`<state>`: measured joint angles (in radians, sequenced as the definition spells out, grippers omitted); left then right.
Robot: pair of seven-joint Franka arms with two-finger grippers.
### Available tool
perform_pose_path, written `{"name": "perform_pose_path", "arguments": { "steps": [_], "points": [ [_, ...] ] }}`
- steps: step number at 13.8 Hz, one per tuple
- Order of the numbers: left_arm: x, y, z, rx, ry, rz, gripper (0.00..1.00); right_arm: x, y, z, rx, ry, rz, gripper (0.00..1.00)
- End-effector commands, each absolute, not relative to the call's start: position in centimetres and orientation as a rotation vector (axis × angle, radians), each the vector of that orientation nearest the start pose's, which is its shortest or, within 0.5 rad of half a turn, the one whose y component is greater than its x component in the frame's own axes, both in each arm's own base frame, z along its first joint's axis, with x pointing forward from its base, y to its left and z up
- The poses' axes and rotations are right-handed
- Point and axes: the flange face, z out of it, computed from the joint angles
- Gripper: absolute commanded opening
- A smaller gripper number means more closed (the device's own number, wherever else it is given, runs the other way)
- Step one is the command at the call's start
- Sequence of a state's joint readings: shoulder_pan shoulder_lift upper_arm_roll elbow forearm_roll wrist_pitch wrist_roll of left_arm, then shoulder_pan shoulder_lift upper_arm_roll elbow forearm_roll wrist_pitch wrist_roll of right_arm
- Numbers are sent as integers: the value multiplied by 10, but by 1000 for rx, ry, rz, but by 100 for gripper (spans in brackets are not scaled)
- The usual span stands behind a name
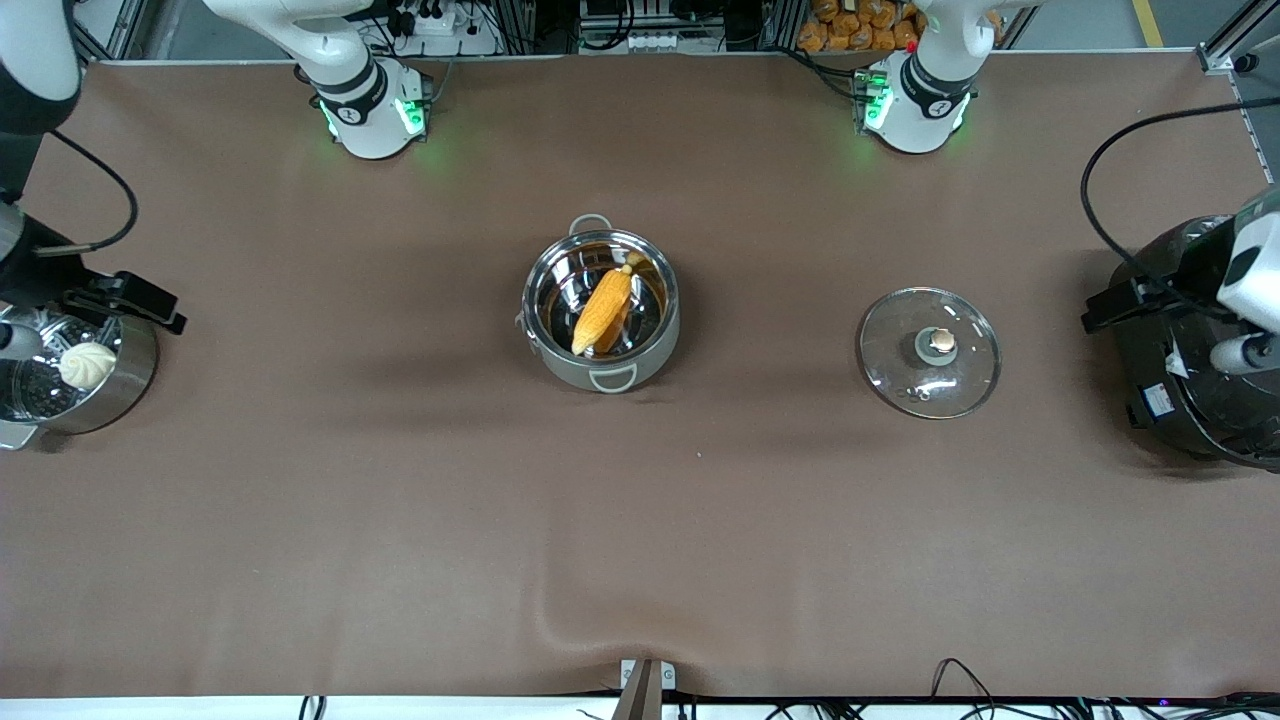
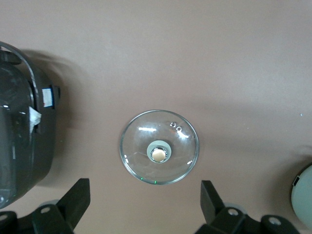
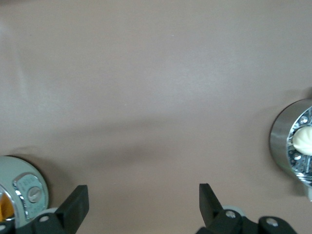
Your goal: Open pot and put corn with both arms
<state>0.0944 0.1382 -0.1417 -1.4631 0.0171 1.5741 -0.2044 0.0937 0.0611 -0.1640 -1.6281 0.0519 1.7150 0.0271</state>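
The shiny steel pot [image 1: 600, 310] stands uncovered at the middle of the table. The yellow-orange corn [image 1: 603, 310] lies slanted inside it. The clear glass lid [image 1: 929, 351] with its metallic knob lies flat on the table beside the pot, toward the left arm's end; it also shows in the left wrist view [image 2: 159, 146]. My left gripper [image 2: 145, 192] is open and empty, raised high beside the lid, and shows by the black cooker in the front view [image 1: 1120, 303]. My right gripper [image 3: 144, 195] is open and empty, raised over bare cloth; in the front view [image 1: 130, 298] it is above the steamer pot. The pot's edge shows in the right wrist view [image 3: 22, 195].
A steel steamer pot [image 1: 120, 385] with a white bun [image 1: 87, 365] stands at the right arm's end of the table. A big black cooker [image 1: 1190, 390] stands at the left arm's end. Brown cloth [image 1: 640, 520] covers the table, with a wrinkle near the front edge.
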Motion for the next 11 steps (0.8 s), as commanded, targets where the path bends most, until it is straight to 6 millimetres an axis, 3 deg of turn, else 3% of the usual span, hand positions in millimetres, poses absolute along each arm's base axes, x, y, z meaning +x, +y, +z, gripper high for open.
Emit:
{"name": "perform_pose_path", "arguments": {
  "steps": [1,3,8,11],
  "points": [
    [587,-21,610,-3100,-226,28,100,575,-43,586,-3098,99,-50,100],
    [571,-28,621,-3101,-216,25,100,573,-44,585,-3123,95,-20,100],
    [544,-34,602,-3089,-204,-42,100,563,-39,577,-3124,112,120,100],
    [544,-33,601,-3089,-204,-37,100,560,-32,581,-3120,184,138,100]
  ]
}}
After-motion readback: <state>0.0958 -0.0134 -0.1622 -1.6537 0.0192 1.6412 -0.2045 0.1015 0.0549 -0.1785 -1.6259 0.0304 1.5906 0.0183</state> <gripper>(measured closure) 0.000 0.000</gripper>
